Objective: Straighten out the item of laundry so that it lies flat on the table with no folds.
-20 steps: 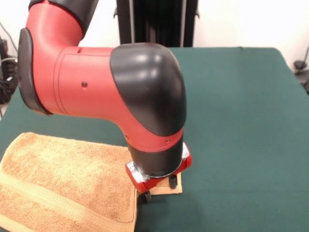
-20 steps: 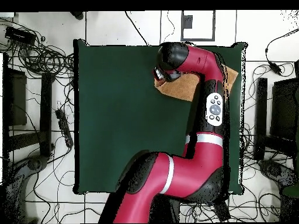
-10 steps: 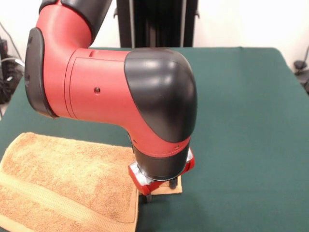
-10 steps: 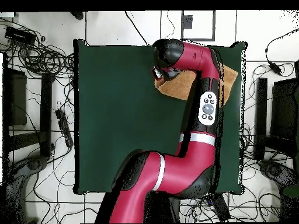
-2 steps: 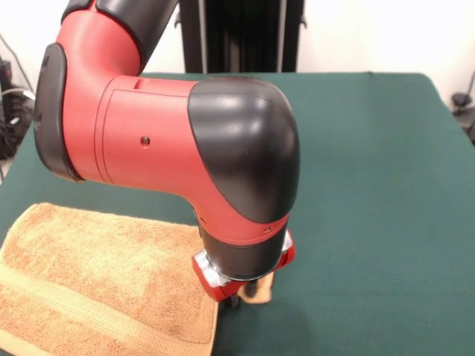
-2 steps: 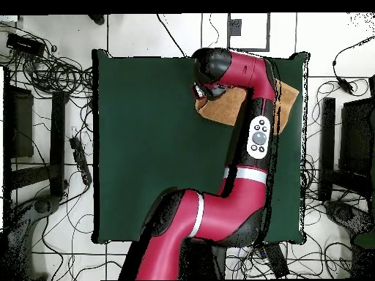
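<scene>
Towel [image 5: 104, 282] | corner pinched in hand [image 5: 245, 295] | no legible writing

Front view close, facing arm [image 5: 171, 141] — overhead straight down, farther.

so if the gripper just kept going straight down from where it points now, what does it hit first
The gripper points down at the towel, right at its corner, which looks bunched up under it. It would likely meet that corner first, with the green table beneath. Whether it already touches is hard to tell.
</scene>
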